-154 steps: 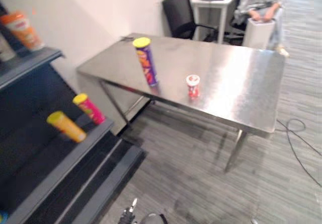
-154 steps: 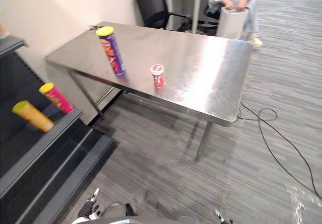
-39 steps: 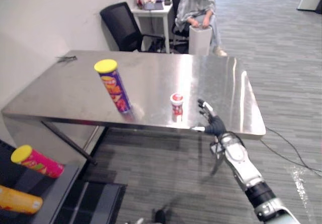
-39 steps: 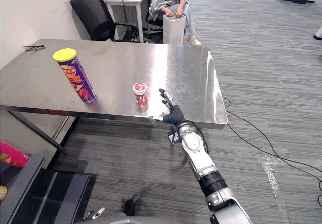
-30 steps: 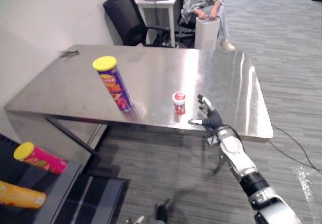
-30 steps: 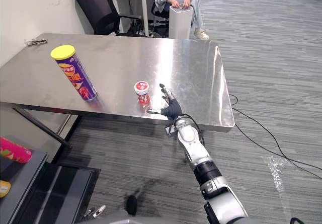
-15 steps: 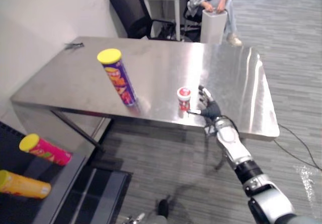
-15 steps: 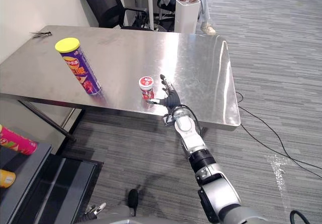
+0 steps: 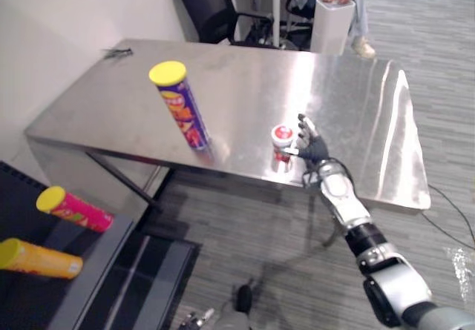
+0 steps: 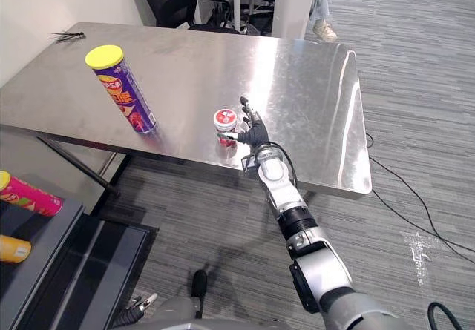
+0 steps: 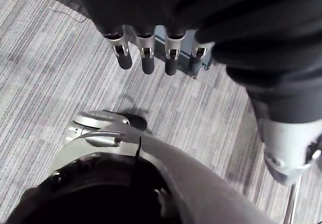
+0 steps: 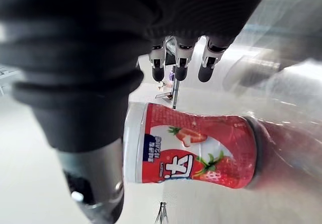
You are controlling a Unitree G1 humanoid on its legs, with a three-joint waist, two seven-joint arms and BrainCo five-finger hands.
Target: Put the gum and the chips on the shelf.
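Hovering beside gum tub (image 10: 225,121), right hand (image 10: 256,135) (fingers (image 12: 180,60) straight)

You see bright, even indoor light. Broad white glare streaks the steel table (image 9: 245,85); soft shadow darkens the floor (image 9: 223,204) beneath it.

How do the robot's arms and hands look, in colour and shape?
The right arm is silver-grey, built of rounded segments with a dark band partway along. The right hand and the left hand each have a dark ribbed cover and slim silver fingers with dark tips.
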